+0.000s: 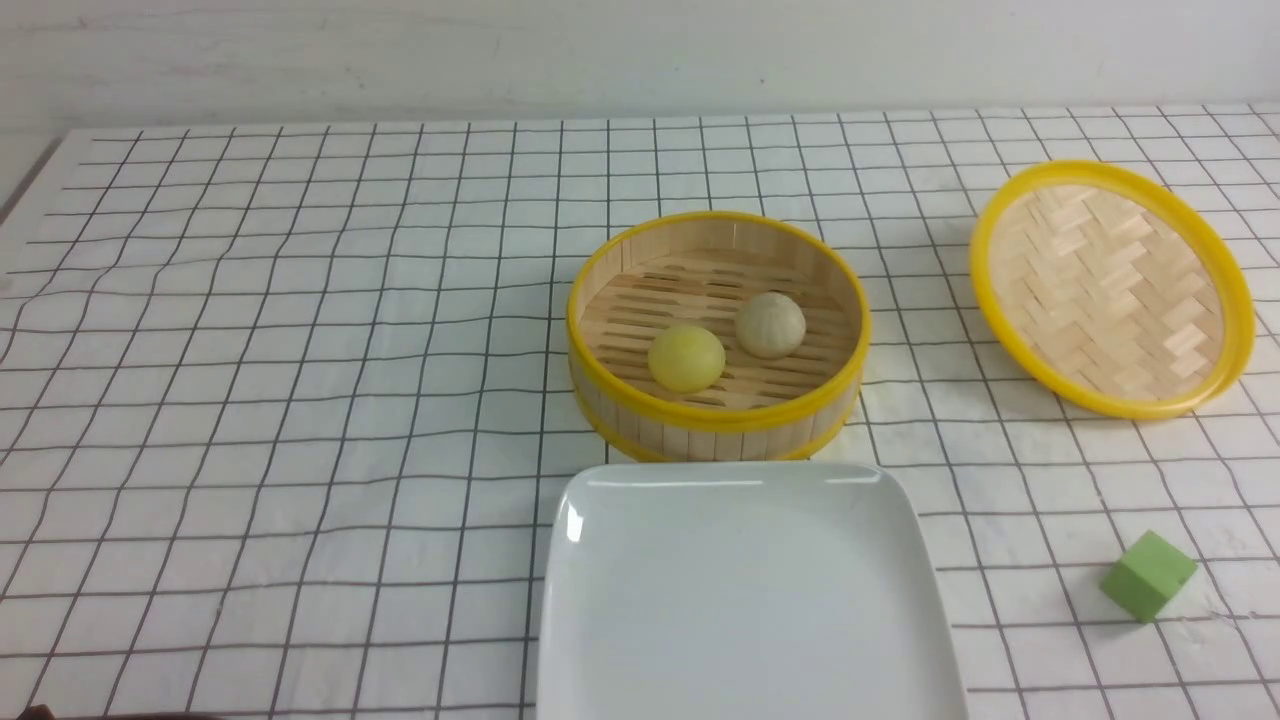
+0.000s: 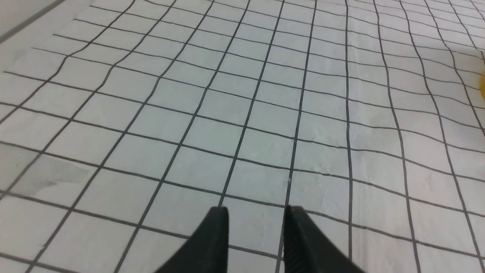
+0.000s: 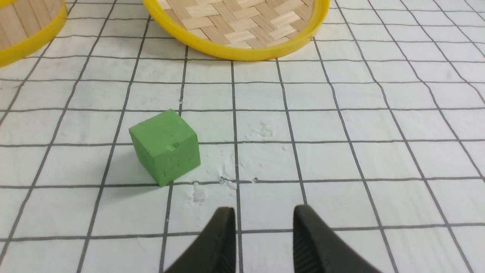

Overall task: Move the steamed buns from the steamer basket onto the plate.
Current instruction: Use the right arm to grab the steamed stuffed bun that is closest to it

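Note:
The bamboo steamer basket (image 1: 718, 430) stands at the table's middle. Inside it lie a pale yellow bun (image 1: 686, 357) and a beige-white bun (image 1: 770, 324). The white plate (image 1: 745, 600) sits just in front of the basket and holds nothing. Neither gripper shows in the front view. My left gripper (image 2: 256, 216) is open and empty over bare checked cloth, far left of the basket. My right gripper (image 3: 264, 214) is open and empty over the cloth, near the green cube (image 3: 165, 146). An edge of the basket (image 3: 30, 38) shows in the right wrist view.
The woven yellow-rimmed lid (image 1: 1110, 287) lies tilted at the back right and also shows in the right wrist view (image 3: 235, 26). The green cube (image 1: 1148, 575) sits at the front right, right of the plate. A checked cloth (image 1: 300, 400) covers the table.

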`<action>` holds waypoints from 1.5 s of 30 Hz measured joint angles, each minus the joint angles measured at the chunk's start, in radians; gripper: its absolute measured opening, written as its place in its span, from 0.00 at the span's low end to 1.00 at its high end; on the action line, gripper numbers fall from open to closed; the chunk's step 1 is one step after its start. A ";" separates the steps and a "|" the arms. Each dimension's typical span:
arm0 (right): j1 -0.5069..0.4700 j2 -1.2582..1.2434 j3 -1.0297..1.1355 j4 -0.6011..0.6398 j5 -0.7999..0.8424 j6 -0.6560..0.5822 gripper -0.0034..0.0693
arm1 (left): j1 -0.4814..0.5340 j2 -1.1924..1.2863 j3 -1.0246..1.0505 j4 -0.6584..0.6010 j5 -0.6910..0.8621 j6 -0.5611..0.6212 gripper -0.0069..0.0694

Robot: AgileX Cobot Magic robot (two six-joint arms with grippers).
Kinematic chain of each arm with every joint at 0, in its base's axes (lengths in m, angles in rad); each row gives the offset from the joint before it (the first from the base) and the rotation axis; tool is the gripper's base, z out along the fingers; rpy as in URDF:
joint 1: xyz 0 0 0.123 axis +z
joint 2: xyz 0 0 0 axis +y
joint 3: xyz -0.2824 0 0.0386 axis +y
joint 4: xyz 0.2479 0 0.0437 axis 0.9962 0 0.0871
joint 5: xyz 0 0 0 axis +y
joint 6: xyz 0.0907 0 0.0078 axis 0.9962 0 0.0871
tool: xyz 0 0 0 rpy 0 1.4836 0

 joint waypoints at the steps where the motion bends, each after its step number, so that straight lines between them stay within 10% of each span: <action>1: 0.000 0.000 0.000 0.000 0.000 0.000 0.38 | 0.000 0.000 0.000 0.000 0.000 0.000 0.41; 25: 0.000 -0.001 -0.419 0.315 0.179 0.078 0.38 | 0.000 0.000 0.000 0.004 0.000 0.000 0.41; 37: 0.000 -0.001 -0.419 0.313 0.231 0.082 0.38 | 0.000 0.000 0.005 0.246 0.002 -0.001 0.41; 45: 0.000 0.026 -0.466 0.380 0.255 -0.049 0.38 | 0.000 0.000 0.012 0.074 -0.298 -0.241 0.41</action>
